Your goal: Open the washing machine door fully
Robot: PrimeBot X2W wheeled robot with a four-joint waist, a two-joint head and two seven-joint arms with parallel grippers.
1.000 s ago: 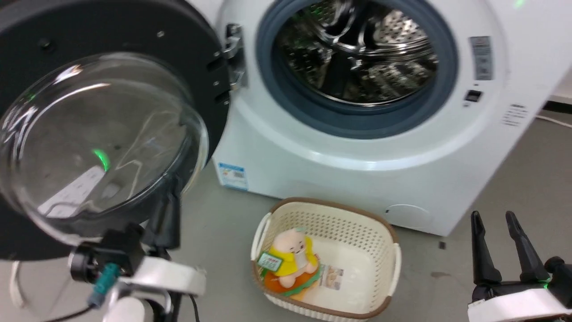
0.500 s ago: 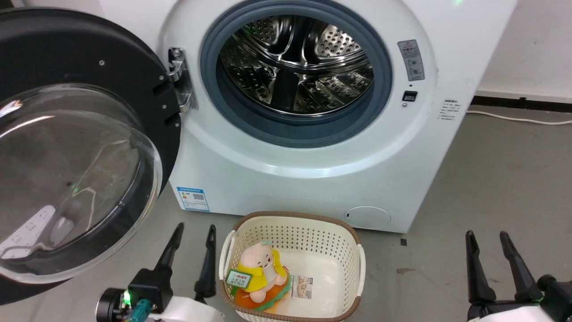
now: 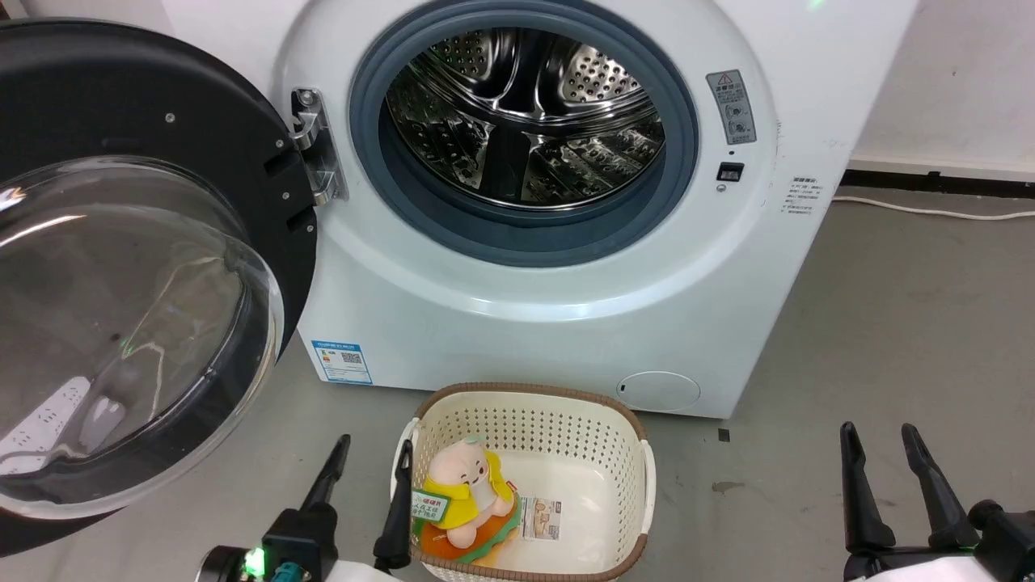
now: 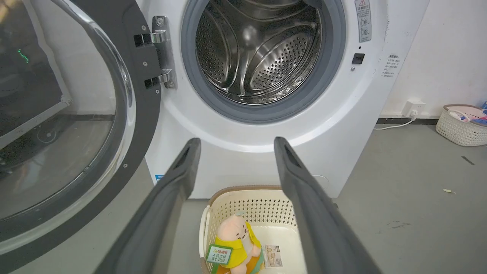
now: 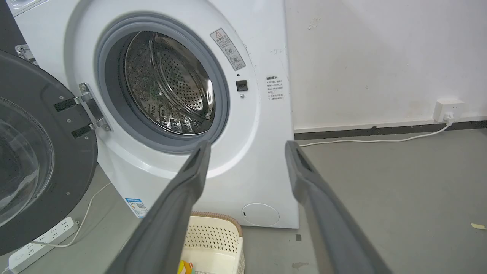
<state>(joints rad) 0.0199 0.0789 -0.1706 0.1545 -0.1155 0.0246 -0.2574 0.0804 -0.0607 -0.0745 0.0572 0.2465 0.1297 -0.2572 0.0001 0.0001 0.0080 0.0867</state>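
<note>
The white washing machine [image 3: 550, 323] [image 4: 342, 125] [image 5: 266, 160] faces me with its steel drum [image 3: 525, 113] exposed inside a grey rubber ring. Its round black door [image 3: 121, 97] [image 4: 140, 95] [image 5: 68, 152], with a bulging glass bowl [image 3: 121, 323], is swung wide out to the left on its hinge [image 3: 311, 153]. My left gripper [image 3: 373, 449] [image 4: 236, 146] is open, low in front of the machine, clear of the door. My right gripper [image 3: 877, 432] [image 5: 247, 148] is open at the lower right, touching nothing.
A cream basket [image 3: 623, 436] [image 4: 228, 198] [image 5: 224, 232] holding a plush toy [image 3: 465, 489] [image 4: 236, 238] stands on the grey floor before the machine. A white power strip [image 5: 42, 238] lies under the door. A cable [image 3: 930, 212] runs along the right wall, near another basket [image 4: 462, 125].
My left gripper has come away from below the door's glass bowl and dropped to beside the basket. The head camera has shifted, so the machine now sits further left in view.
</note>
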